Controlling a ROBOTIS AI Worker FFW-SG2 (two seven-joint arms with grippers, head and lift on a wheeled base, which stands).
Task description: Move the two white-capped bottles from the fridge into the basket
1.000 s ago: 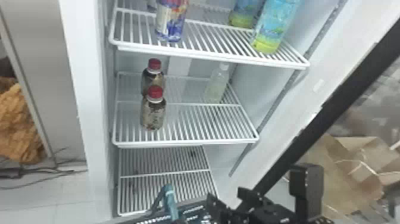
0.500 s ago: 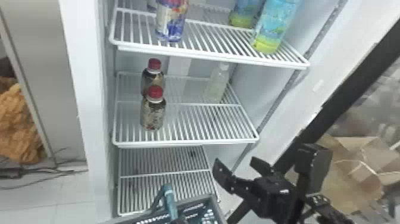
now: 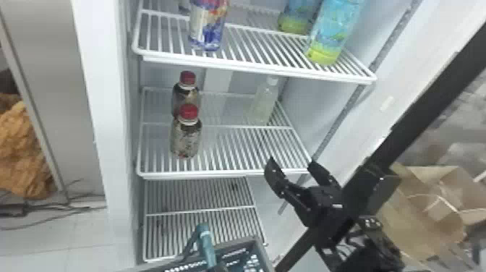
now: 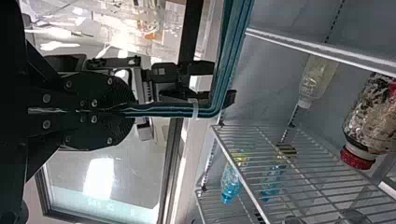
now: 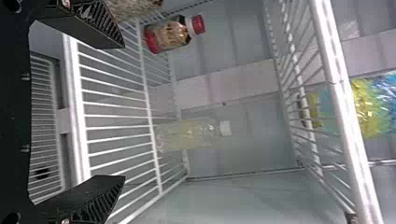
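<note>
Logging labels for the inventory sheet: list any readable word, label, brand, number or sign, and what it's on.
No readable text.
Red-capped bottles: label print too blurred.
Blue-and-yellow bottles: label too blurred.
Red-and-blue container: label too blurred.
White-capped bottle: no readable print.
Glass panel: pale marks, too blurred.

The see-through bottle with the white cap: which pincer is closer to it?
Right. The right pincer is open, just in front of the shelf where the bottle stands. The left pincer is farther off, lower down, shut on the teal handle of the basket.
</note>
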